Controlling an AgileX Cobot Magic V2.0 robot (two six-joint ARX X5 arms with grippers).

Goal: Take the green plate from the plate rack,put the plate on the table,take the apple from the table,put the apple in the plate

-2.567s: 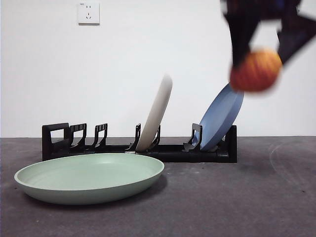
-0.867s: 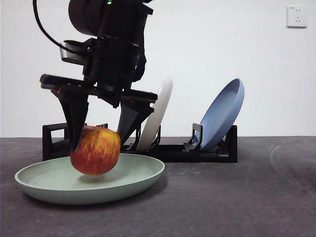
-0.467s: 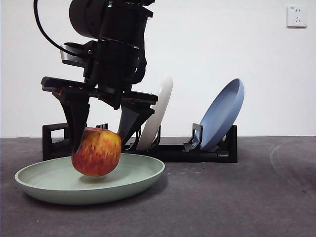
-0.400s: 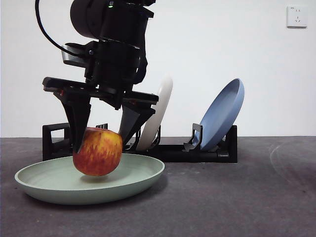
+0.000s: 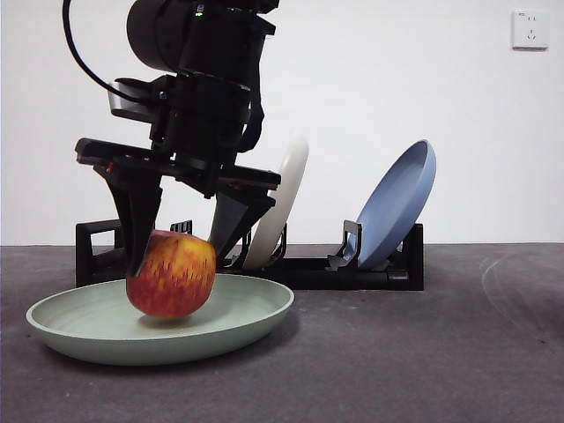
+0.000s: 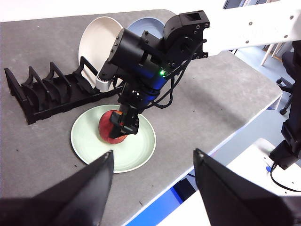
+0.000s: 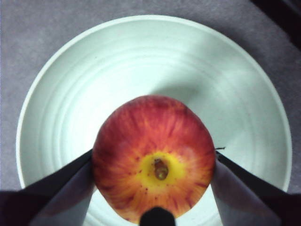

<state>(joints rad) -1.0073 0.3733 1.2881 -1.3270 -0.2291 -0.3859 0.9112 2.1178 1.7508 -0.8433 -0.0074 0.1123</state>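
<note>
Two black jaws of the right gripper (image 5: 176,256) pinch the apple (image 5: 171,273) from either side, spread only as wide as the fruit itself; in the right wrist view the right gripper (image 7: 154,167) has one jaw pressed against each flank of the apple (image 7: 154,157), whose yellow stem end faces the camera. The apple sits low inside the green plate (image 5: 238,322), near the plate's middle; from the front its underside appears at or just above the plate's floor, and whether it actually touches cannot be told. The green plate lies flat on the table (image 5: 423,352), nearest the front camera, and in the right wrist view the green plate (image 7: 70,84) rings the apple all round.

Behind the green plate stands the plate rack (image 5: 352,269), its handle loop at the end just behind the plate. A white plate (image 5: 284,198) leans in a slot near the rack's middle, and a blue plate (image 5: 401,203) leans at the rack's far end from the handle.

High above the table, well away from the green plate, the left gripper (image 6: 153,162) waits with its jaws spread wide and holding nothing.
</note>
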